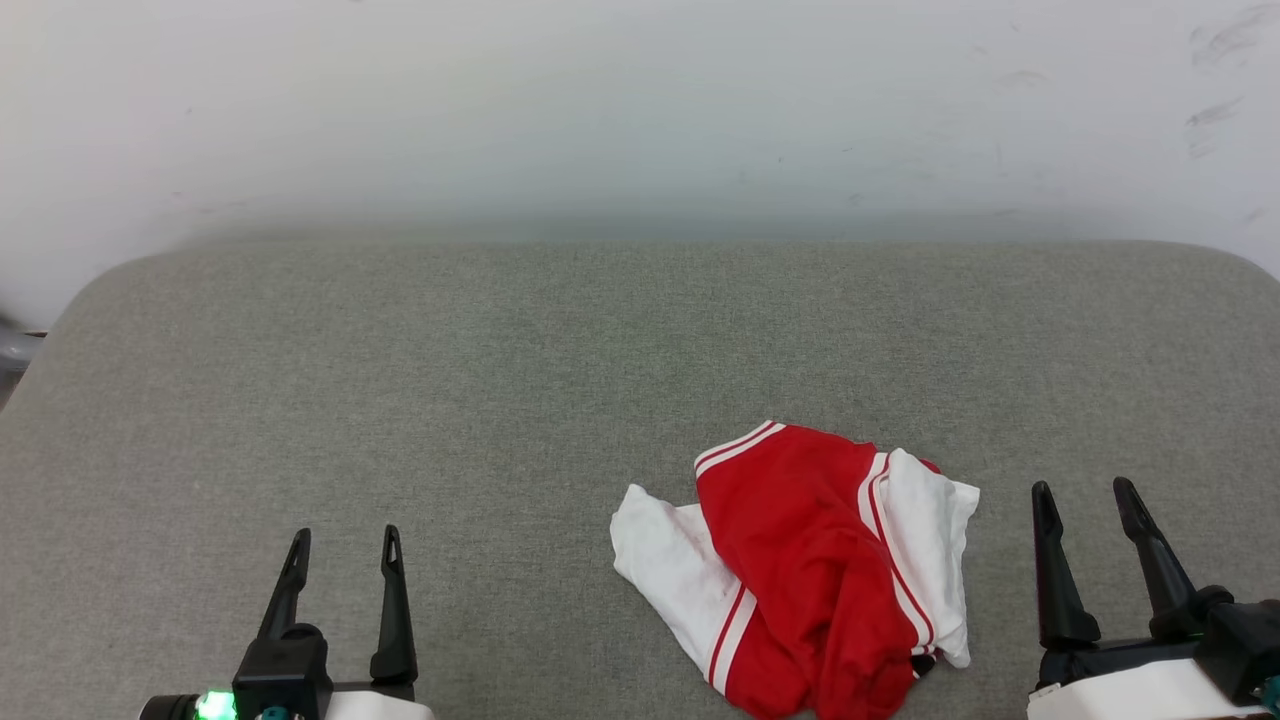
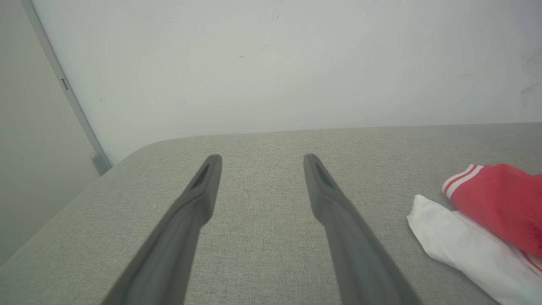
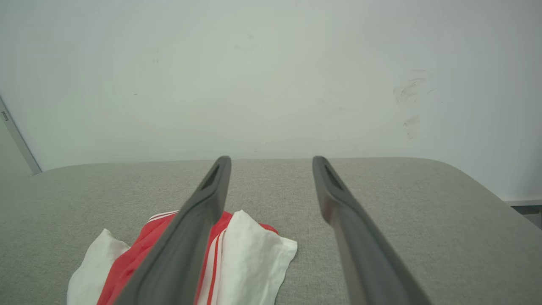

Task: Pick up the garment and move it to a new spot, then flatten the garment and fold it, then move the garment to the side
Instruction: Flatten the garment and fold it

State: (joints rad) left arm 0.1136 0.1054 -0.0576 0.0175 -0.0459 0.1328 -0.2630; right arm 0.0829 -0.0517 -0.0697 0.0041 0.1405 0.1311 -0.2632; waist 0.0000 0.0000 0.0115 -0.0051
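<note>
One garment lies crumpled by the grey table's near edge, right of middle, between two pincers. The left pincer and right pincer stand apart, empty. Each wrist view shows spread fingers, with the garment beside them.
</note>
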